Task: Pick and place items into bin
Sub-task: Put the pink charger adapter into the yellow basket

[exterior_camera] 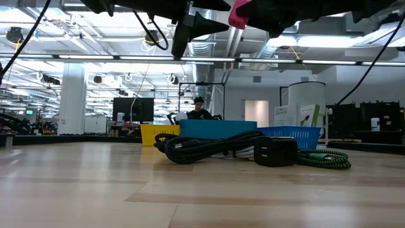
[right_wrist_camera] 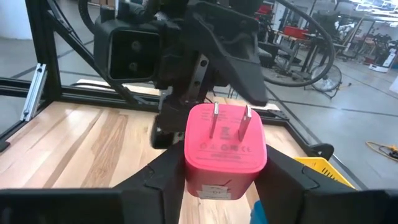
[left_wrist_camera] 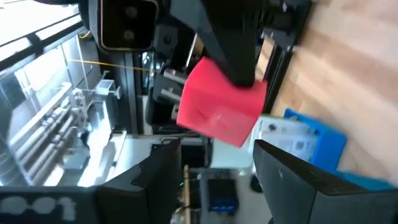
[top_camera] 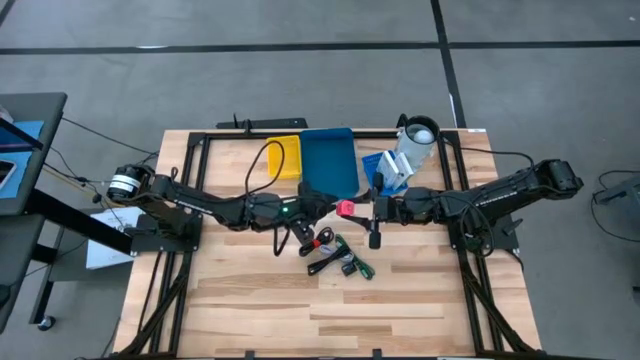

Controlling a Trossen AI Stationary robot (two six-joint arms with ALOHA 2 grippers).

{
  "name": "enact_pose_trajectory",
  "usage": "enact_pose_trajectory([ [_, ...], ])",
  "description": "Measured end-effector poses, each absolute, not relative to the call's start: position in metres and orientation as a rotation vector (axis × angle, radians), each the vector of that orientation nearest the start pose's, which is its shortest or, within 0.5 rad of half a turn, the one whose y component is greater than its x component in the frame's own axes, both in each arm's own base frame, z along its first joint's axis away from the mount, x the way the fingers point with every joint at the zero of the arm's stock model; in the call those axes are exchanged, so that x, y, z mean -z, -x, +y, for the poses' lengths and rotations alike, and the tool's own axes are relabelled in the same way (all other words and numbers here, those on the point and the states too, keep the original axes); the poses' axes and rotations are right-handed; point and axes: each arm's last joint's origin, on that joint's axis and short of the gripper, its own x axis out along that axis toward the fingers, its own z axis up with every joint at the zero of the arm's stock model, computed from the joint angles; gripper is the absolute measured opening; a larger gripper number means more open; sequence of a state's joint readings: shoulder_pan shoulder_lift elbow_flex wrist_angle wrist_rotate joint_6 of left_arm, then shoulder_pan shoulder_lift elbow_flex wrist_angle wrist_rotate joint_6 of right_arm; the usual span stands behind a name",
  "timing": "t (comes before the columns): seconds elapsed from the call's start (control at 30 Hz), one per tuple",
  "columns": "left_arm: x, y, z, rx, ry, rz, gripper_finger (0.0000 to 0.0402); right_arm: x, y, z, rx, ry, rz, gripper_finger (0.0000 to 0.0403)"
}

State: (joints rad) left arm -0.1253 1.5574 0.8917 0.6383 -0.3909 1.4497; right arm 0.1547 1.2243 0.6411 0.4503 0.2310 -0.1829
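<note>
A pink wall-plug charger (top_camera: 345, 207) with two metal prongs hangs in mid-air over the table's middle, between my two grippers. My right gripper (right_wrist_camera: 225, 158) is shut on it, reaching in from the right. My left gripper (left_wrist_camera: 214, 155) faces it from the left, open, its fingertips just short of the pink block (left_wrist_camera: 221, 109). Black cable pieces with green and red parts (top_camera: 338, 255) lie on the wood nearer than the grippers. A white card package (top_camera: 395, 168) stands in the blue basket (top_camera: 372, 165). My right gripper pinches the charger's body by two opposite sides (right_wrist_camera: 194, 171) between its two fingers (right_wrist_camera: 155, 186). The fingers come level from the table's right. The prongs (right_wrist_camera: 230, 124) point upward. The charger is lifted clear, high above the table (exterior_camera: 239, 14).
A yellow bin (top_camera: 283, 158) and a teal bin (top_camera: 328, 160) sit side by side at the far middle, the blue basket to their right. A white cylindrical cup (top_camera: 418, 140) stands behind the basket. Bare wood lies along the near half of the table (top_camera: 330, 310).
</note>
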Motion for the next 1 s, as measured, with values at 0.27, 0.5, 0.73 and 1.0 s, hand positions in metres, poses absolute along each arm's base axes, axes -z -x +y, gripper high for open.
enact_pose_trajectory([
  [0.27,-0.261,-0.339,-0.026,-0.285,-1.023,0.183,0.0194,-0.254,-0.261,0.035,0.045,0.207,0.136,0.0146],
  [0.5,-0.259,-0.34,-0.018,-0.321,-0.658,0.159,0.0194,-0.254,-0.261,0.035,0.04,0.207,0.136,0.0162],
  [0.73,-0.248,-0.339,-0.02,-0.228,-0.462,0.213,0.0194,-0.254,-0.261,0.035,0.039,0.216,0.138,0.0145],
  [1.0,-0.251,-0.34,-0.021,-0.207,-0.392,0.166,0.0194,-0.254,-0.261,0.035,0.038,0.216,0.14,0.0164],
])
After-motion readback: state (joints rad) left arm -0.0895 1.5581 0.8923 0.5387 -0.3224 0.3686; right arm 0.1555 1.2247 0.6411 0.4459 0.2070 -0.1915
